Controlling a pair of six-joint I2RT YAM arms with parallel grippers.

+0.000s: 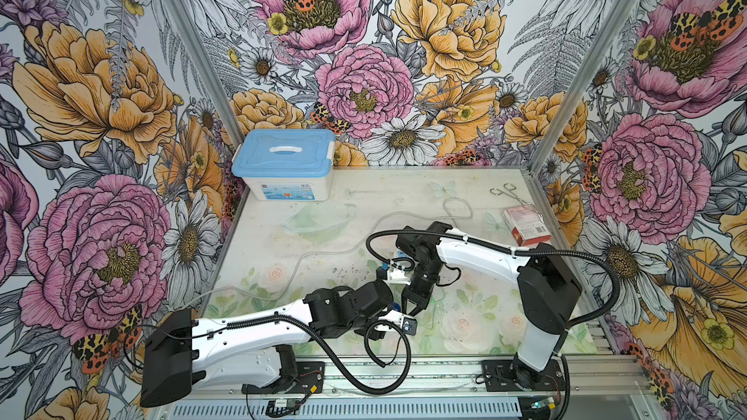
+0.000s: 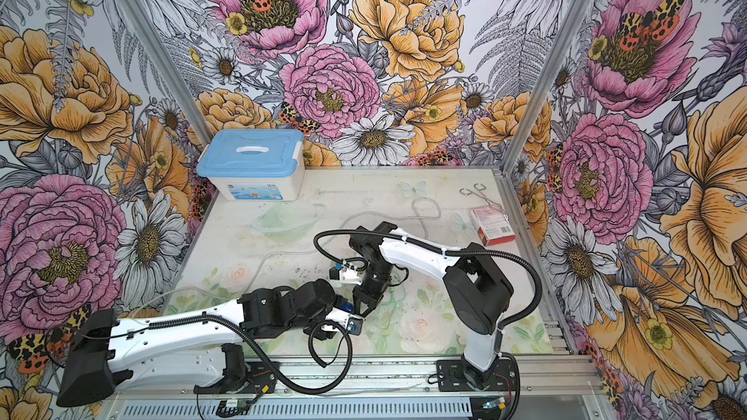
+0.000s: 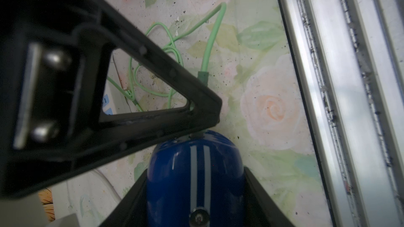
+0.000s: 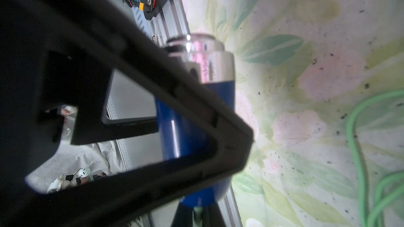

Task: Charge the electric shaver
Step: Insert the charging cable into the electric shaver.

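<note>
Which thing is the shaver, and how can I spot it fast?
Look at the front middle of the flowery table, where the left gripper reaches in. Its jaws clamp the electric shaver, a small rounded gadget. It is the only shiny dark blue thing there, with two silver stripes and a silver metal end, unlike the thin green cable beside it.
</note>
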